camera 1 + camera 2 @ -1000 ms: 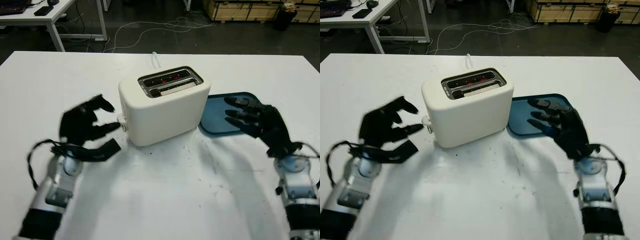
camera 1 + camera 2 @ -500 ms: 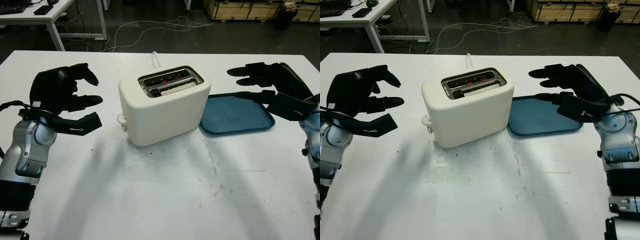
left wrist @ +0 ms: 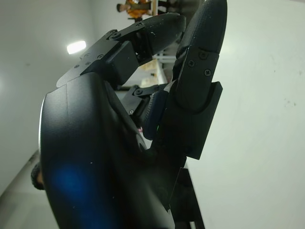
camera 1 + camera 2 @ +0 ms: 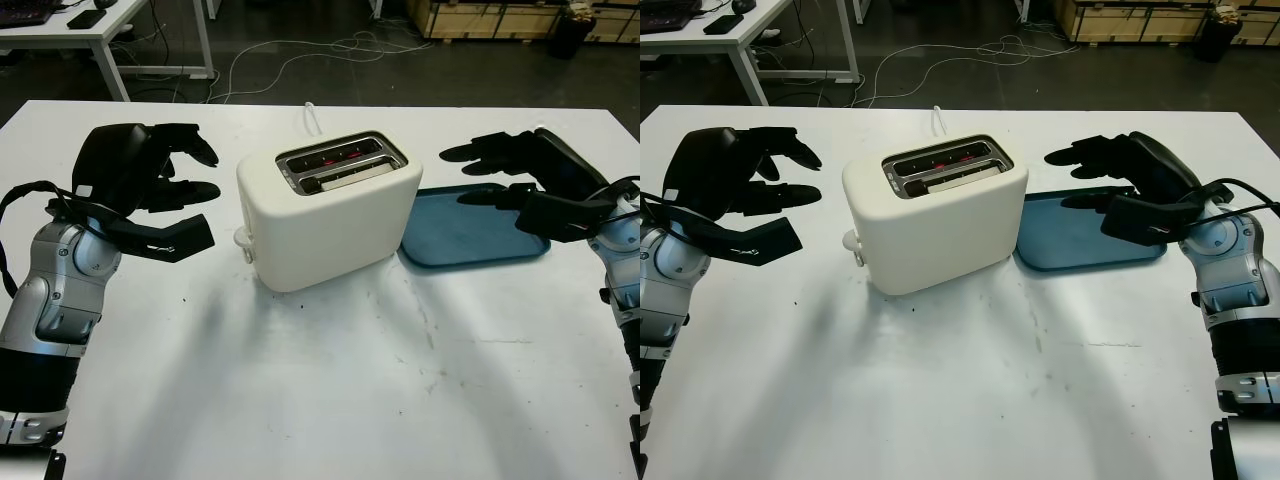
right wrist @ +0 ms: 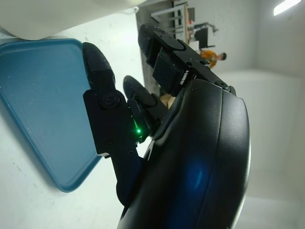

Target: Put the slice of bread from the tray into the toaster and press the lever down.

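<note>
Left hand: open, holds nothing, raised above the table, to the left of the toaster.
Right hand: open, holds nothing, raised over the blue tray.
Toaster: cream, upright at table centre, just left of the tray.
Bread: pale slice inside the nearer slot.
Lever: on the toaster's left end, low position.

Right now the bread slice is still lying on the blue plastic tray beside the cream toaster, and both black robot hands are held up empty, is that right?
Not quite: the blue plastic tray is bare. The left eye view shows the pale bread slice already sitting in a slot of the cream toaster. The rest holds: the left hand and the right hand are both held up empty, one on each side.
</note>
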